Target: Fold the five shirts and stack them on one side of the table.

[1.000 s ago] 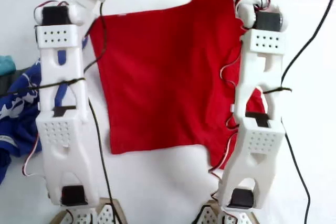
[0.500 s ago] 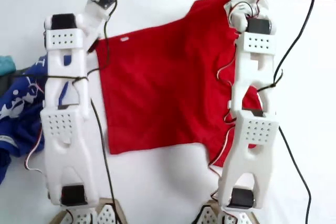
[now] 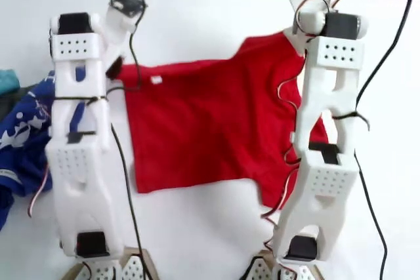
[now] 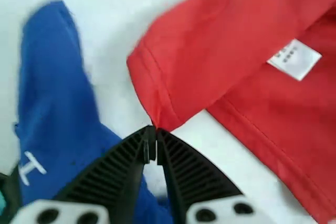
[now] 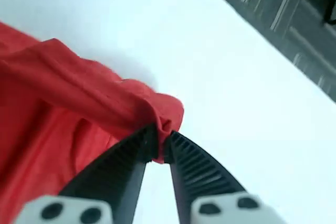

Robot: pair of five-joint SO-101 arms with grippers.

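1. The blue shirt lies crumpled at the left edge of the bench, just beside my left arm. I route that arm's path clear of it so it is not dragged into the fold.
2. My left hand is clamped on the very corner of the bottom hem of the red shirt, with the jaws pressed together. Only the tip of the hem sits between them, so I judge the hold thin. I pull slowly and without jerks, or the corner may slip out.
3. The red shirt is spread on the bench between my two arms. Its near hem lies flat towards the arm bases, and I hold its far edge at both ends. A white label shows on the cloth near my left hand. I judge the step to be folding the far edge over towards the near hem. In the high view the right end sits farther back than the left, so I level the two ends first. I then carry both at the same height and pace to make a straight crease.
4. My right hand is closed on a bunched fold of red cloth at the far right corner. The bunch is thick and will land lumpy, so I draw it taut before lowering. I let go only when the cloth rests on the layer below.
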